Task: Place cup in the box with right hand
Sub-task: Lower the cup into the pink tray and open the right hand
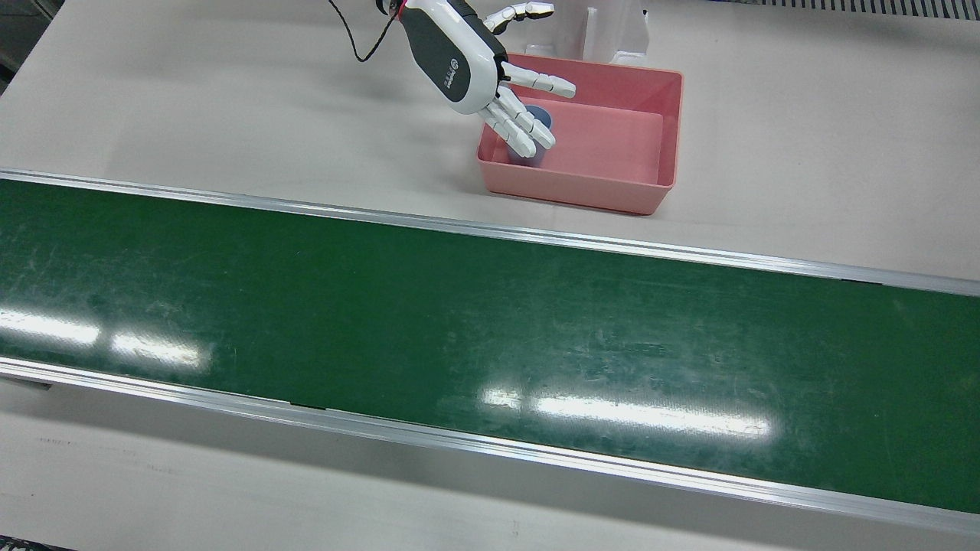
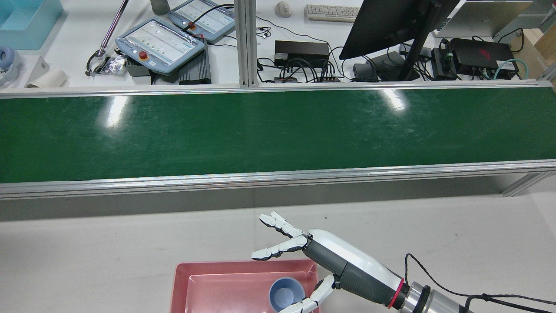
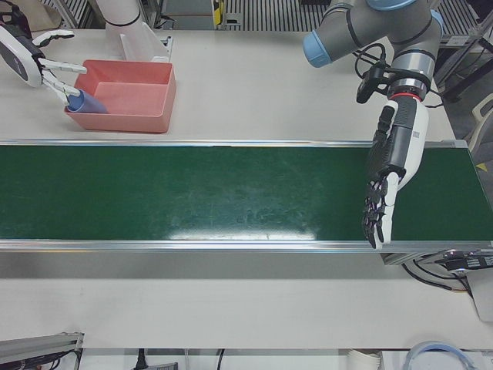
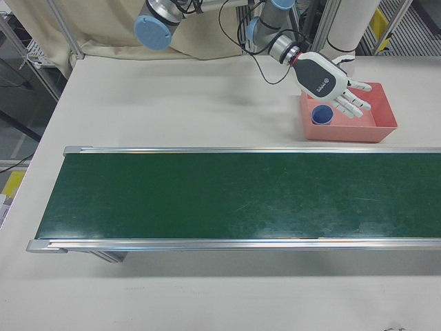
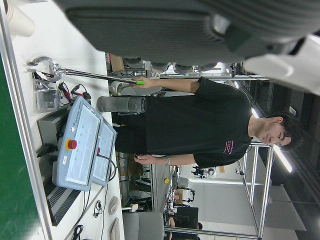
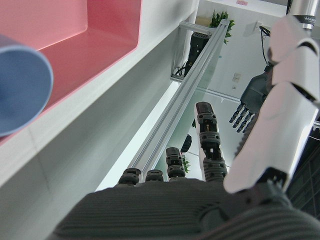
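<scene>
The blue cup (image 2: 286,294) stands upright inside the pink box (image 1: 671,130), in the corner nearest my right arm; it also shows as the cup (image 4: 321,114) and the cup (image 3: 83,102). My right hand (image 1: 467,61) hovers just above that end of the box with its fingers spread and holds nothing; its fingers (image 1: 524,127) partly cover the cup from above. In the rear view the right hand (image 2: 343,263) is beside the cup, apart from it. My left hand (image 3: 389,173) hangs open over the far end of the green belt, fingers pointing out nearly level.
A long green conveyor belt (image 1: 490,337) with aluminium rails crosses the table in front of the box. A white arm pedestal (image 1: 616,30) stands right behind the box. Beyond the belt lie teach pendants (image 2: 160,41), a monitor and cables; a person (image 5: 200,122) stands there.
</scene>
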Robot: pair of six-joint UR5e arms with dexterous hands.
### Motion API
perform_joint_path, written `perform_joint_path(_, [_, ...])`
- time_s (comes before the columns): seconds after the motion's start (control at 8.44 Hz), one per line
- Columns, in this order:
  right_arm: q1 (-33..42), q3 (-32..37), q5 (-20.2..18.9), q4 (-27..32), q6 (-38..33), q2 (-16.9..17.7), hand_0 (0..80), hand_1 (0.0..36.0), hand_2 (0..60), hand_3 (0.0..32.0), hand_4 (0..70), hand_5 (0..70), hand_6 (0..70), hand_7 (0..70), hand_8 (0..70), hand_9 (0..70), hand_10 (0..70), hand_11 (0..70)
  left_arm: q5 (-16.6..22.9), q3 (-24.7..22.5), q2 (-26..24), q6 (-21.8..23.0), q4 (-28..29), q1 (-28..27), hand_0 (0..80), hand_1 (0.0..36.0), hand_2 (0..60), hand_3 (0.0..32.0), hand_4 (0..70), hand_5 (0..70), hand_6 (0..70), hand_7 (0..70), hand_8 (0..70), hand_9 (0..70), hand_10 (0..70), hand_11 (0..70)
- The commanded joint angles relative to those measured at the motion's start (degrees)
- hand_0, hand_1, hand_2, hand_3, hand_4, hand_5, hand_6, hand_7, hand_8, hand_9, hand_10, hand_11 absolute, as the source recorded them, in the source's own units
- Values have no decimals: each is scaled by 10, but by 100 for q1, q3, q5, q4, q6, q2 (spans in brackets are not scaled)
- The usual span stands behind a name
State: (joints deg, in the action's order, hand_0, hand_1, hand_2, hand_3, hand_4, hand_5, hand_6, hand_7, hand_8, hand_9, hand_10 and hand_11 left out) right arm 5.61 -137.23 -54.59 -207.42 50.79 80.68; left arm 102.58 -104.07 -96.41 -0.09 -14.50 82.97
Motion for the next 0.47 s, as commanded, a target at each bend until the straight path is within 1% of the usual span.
perform_joint_path(0.0, [54,-84,-8,-8,-69,9,456,143,246,0,170,38,50,165,0,31,31,59,8,1,-1,0,0,0,0,0,0,0,0,0,0,0,0,0,0,0])
perform_joint_path(0.12, [568,-302,-43,-9,-70,9,463,159,278,0,165,43,60,213,2,44,39,73,-1,1,-1,0,0,0,0,0,0,0,0,0,0,0,0,0,0,0])
perform_joint_path(0.24, [1374,-443,-43,-9,-122,9,488,140,180,0,235,50,93,366,42,127,65,110,-1,1,8,0,0,0,0,0,0,0,0,0,0,0,0,0,0,0])
perform_joint_path(0.36, [2191,-384,-52,-61,-401,35,486,148,215,0,262,55,120,484,86,205,92,147,8,1,0,0,0,0,0,0,0,0,0,0,0,0,0,0,0,0])
